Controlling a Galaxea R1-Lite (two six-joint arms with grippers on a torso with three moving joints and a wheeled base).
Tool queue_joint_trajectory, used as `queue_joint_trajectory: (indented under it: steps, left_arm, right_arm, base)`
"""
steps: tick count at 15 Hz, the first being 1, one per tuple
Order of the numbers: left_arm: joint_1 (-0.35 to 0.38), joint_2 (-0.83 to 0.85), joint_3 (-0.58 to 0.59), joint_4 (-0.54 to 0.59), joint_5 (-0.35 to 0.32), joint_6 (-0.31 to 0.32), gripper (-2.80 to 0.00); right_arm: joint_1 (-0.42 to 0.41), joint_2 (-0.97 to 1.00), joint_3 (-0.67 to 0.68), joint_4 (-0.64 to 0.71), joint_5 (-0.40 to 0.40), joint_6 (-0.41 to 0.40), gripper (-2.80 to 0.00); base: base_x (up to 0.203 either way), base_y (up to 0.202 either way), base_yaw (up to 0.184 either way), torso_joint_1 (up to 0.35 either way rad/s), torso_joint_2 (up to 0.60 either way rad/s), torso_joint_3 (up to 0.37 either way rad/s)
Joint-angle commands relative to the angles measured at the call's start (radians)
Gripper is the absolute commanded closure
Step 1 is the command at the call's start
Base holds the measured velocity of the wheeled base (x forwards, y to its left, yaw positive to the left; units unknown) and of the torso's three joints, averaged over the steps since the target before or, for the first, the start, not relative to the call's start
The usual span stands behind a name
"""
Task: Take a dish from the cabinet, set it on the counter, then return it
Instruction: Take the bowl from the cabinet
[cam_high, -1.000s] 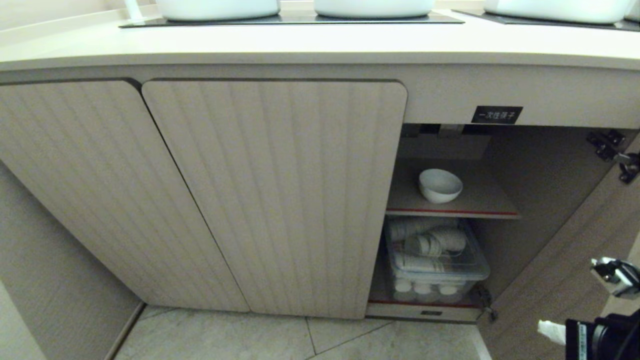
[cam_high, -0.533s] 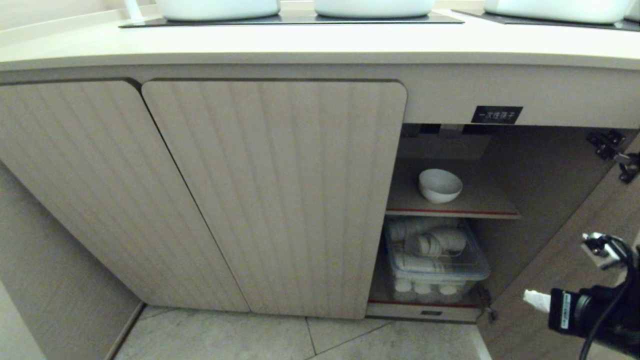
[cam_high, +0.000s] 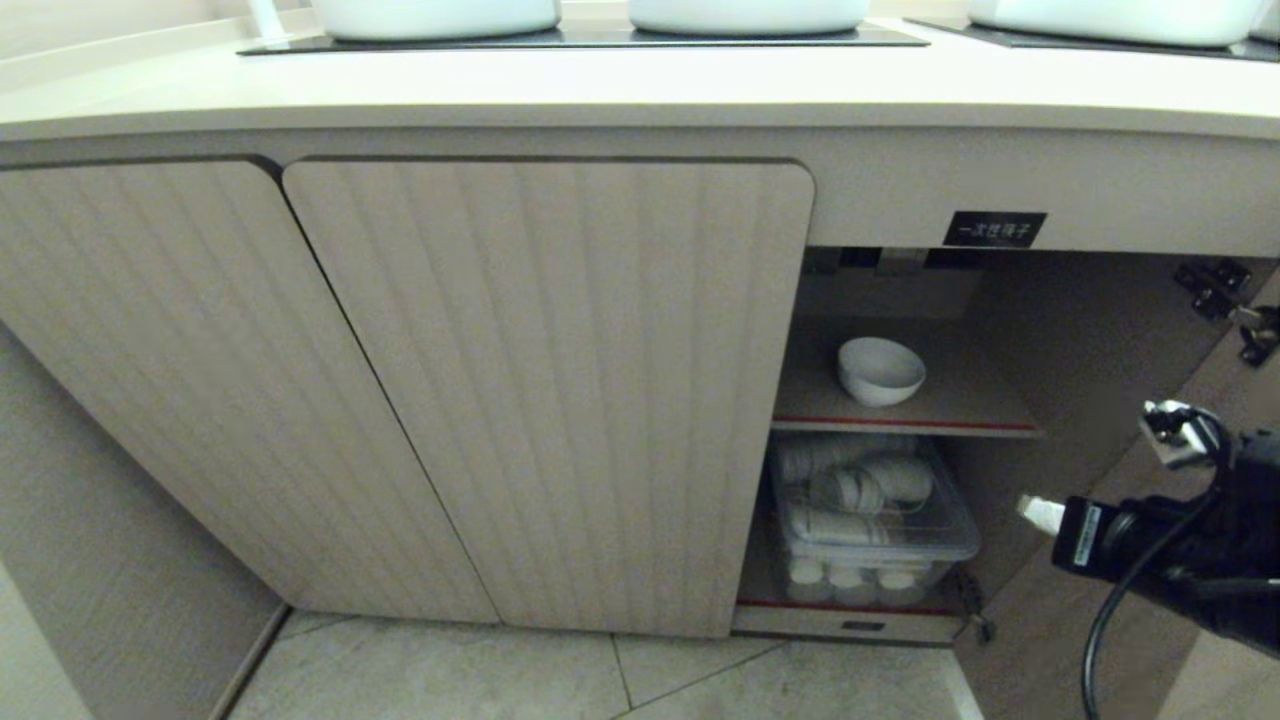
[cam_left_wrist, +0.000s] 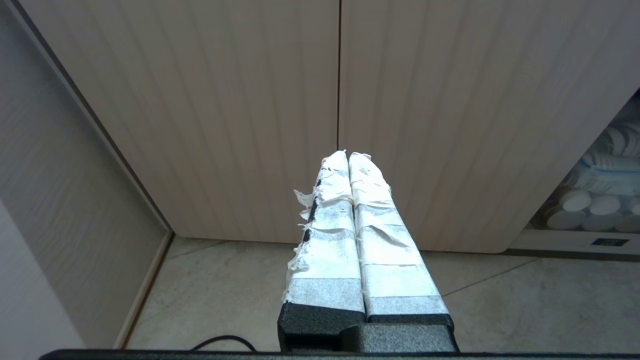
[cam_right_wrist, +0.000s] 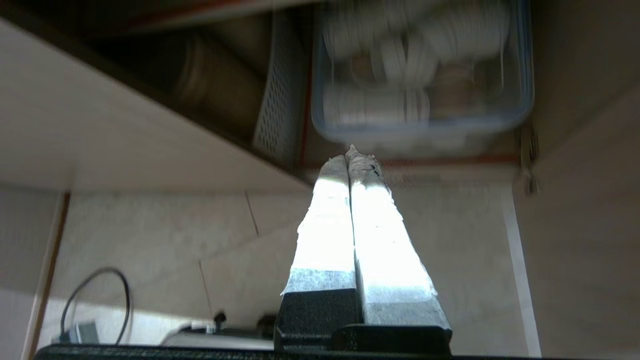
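**Bowl waits on the upper shelf as the right arm rises toward the open cabinet**

Bowl (cam_high: 881, 370) is the far end of this scene; the nearest thing is the right gripper (cam_high: 1040, 513), low at the right edge of the head view, in front of the swung-open door (cam_high: 1120, 560). A second ago only its tip showed in the bottom corner; now it sits higher and further in toward the opening, with more of the black arm and its cable in sight. Its taped fingers (cam_right_wrist: 350, 220) are pressed together and hold nothing. The right wrist view looks at the clear plastic bin (cam_right_wrist: 422, 75) of stacked white cups on the bottom shelf.

The left gripper (cam_left_wrist: 348, 160) hangs parked before the two closed ribbed doors (cam_left_wrist: 250, 100), fingers together and empty.

Beyond, inside the cabinet (cam_high: 560, 400), the small white bowl stands upright on the red-edged upper shelf (cam_high: 960, 400), above the bin, exactly where it stood earlier. A black label (cam_high: 994, 229) sits above the opening. Farthest off, the counter (cam_high: 640, 90) carries large white pots (cam_high: 745, 14) on black cooktop glass.
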Motion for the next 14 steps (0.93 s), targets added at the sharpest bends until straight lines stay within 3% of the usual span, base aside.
queue_joint_trajectory:
  steps: [1, 8, 14]
  left_arm:
    - [0.000, 0.000, -0.001, 0.000, 0.001, 0.000, 0.00]
    - [0.000, 0.000, -0.001, 0.000, 0.001, 0.000, 0.00]
    - [0.000, 0.000, -0.001, 0.000, 0.000, 0.000, 0.00]
  right_arm:
    - [-0.001, 0.030, -0.003, -0.018, 0.001, 0.003, 0.00]
    - [-0.001, 0.176, -0.032, -0.163, -0.002, -0.035, 0.00]
    - [-0.071, 0.378, -0.081, -0.427, -0.012, -0.078, 0.00]
  base:
    - [0.000, 0.000, 0.000, 0.000, 0.00, 0.000]
    - [0.000, 0.000, 0.000, 0.000, 0.00, 0.000]
    - [0.000, 0.000, 0.000, 0.000, 0.00, 0.000]
